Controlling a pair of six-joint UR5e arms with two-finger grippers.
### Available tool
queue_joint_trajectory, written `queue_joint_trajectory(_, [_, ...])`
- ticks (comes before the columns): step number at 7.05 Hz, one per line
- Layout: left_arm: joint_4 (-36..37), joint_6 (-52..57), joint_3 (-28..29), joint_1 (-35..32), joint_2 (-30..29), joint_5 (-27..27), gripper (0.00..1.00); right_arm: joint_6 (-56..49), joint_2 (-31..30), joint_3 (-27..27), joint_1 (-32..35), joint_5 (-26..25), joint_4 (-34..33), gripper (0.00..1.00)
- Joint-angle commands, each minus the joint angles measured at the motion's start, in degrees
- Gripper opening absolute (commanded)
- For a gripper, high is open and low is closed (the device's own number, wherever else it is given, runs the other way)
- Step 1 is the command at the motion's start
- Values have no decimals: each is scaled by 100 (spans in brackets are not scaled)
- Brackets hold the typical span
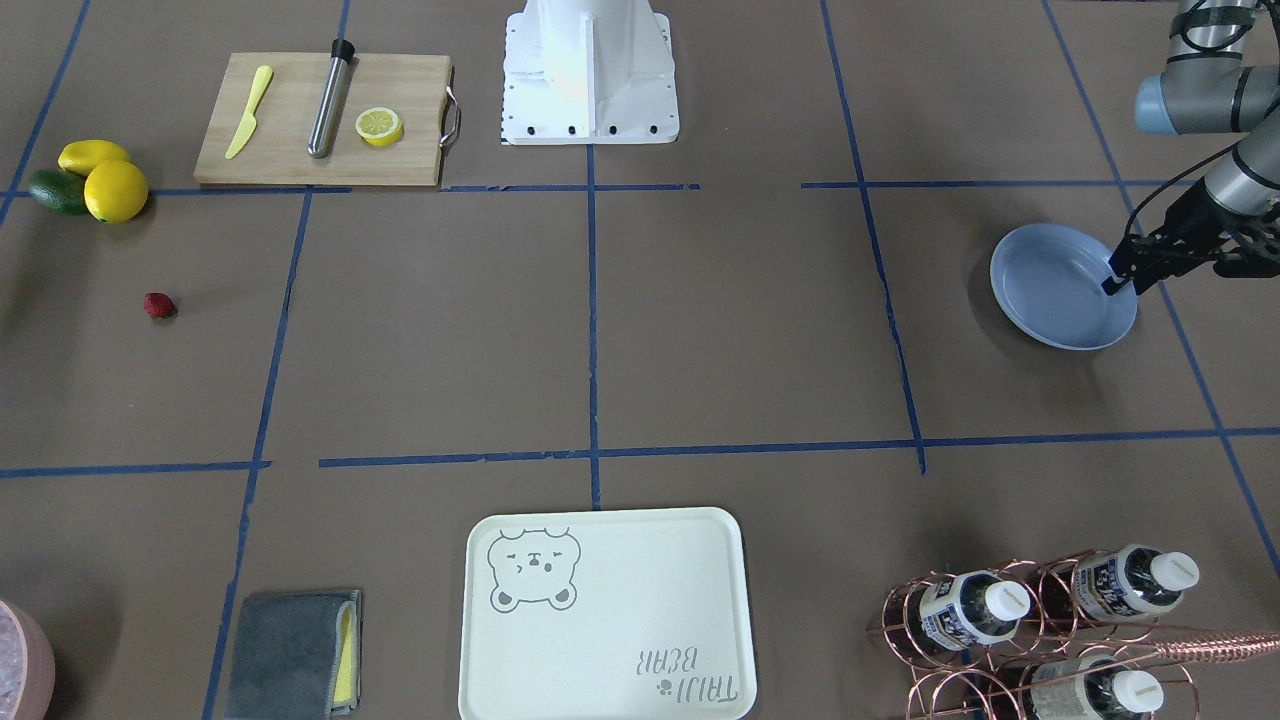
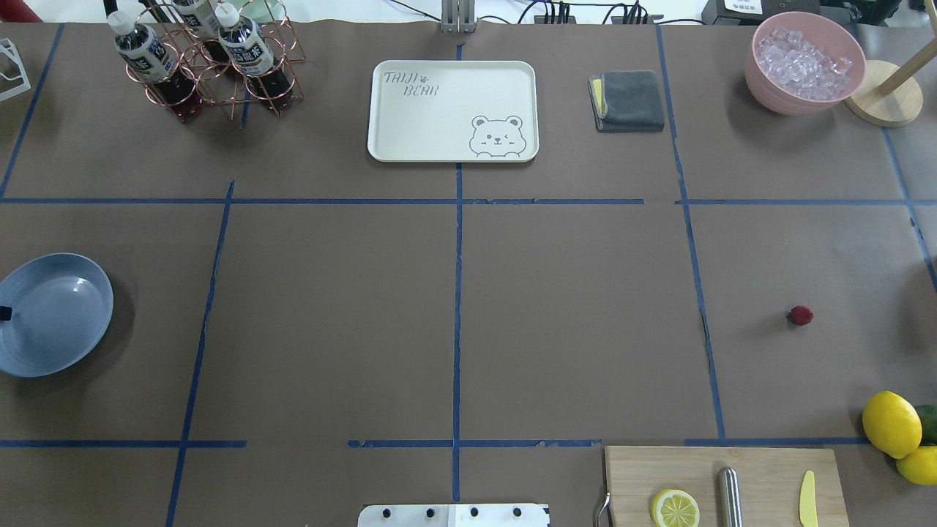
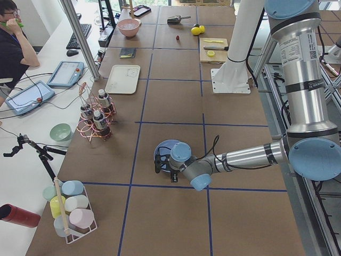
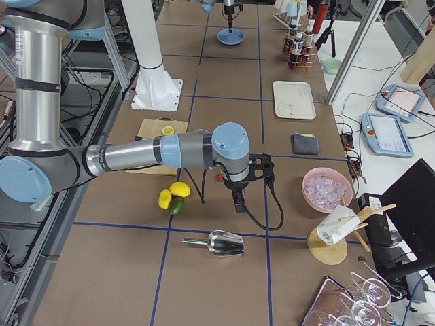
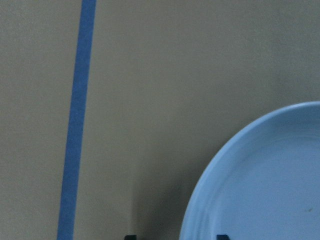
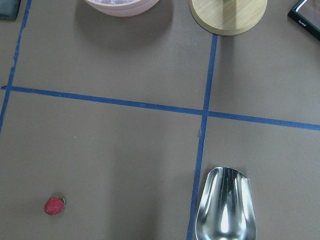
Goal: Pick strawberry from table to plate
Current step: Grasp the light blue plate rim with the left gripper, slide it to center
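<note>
The strawberry (image 1: 159,305) lay alone on the brown paper-covered table (image 1: 700,330), in the taped rectangle at the robot's right end, near two lemons (image 1: 115,190) and a dark green fruit. The right gripper (image 4: 237,203) hung above that part of the table, pointing down. Its wrist camera caught the berry low in the left corner of its view, off to one side of where the fingers pointed. No fingertips showed there, but its jaws were wide apart.

The light-blue plate (image 1: 1050,290) sat at the opposite end, well apart from the berry and with nothing on it. The left gripper (image 1: 1122,284) was at the plate's rim with its jaws parted. In its wrist view one fingertip stood outside the rim and the other over the plate, gripping nothing.

The table was marked into rectangles by blue tape. A wooden cutting board (image 1: 320,118) near the robot's base carried a yellow knife, a steel rod and half a lemon. On the far side were a cream bear-print tray (image 1: 605,615), a folded grey cloth (image 1: 290,655), a copper wire rack of bottles (image 1: 1040,620) and a pink bowl of ice (image 2: 805,62). A metal scoop (image 6: 225,210) lay on the table beyond the berry. A person (image 3: 13,42) sat at a side desk.
</note>
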Motion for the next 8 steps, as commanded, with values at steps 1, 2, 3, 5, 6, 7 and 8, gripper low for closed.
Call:
queue_joint_trajectory(1, [-14, 4, -20, 1, 5, -3, 0, 0, -9, 22, 5, 0, -9, 100])
queue_joint_trajectory(2, [-5, -14, -72, -8, 22, -29, 0, 0, 0, 57, -4, 0, -26, 100])
queue_joint_trajectory(3, [82, 3, -421, -34, 109, -151, 0, 9, 0, 66, -4, -17, -18, 100])
queue_joint_trajectory(5, [1173, 3, -1298, -540, 14, -914, 0, 289, -9, 66, -309, -35, 0, 100])
queue_joint_trajectory(6, [2103, -14, -1912, -657, -178, -908, 0, 490, -9, 66, -381, -9, 0, 100])
queue_joint_trajectory(7, [3357, -49, -2301, -728, -1015, -856, 0, 1058, -9, 66, -512, -26, 35, 100])
queue_joint_trajectory(8, [4074, -423, -2348, -738, -1763, -559, 0, 1255, -9, 223, -714, -44, 44, 100])
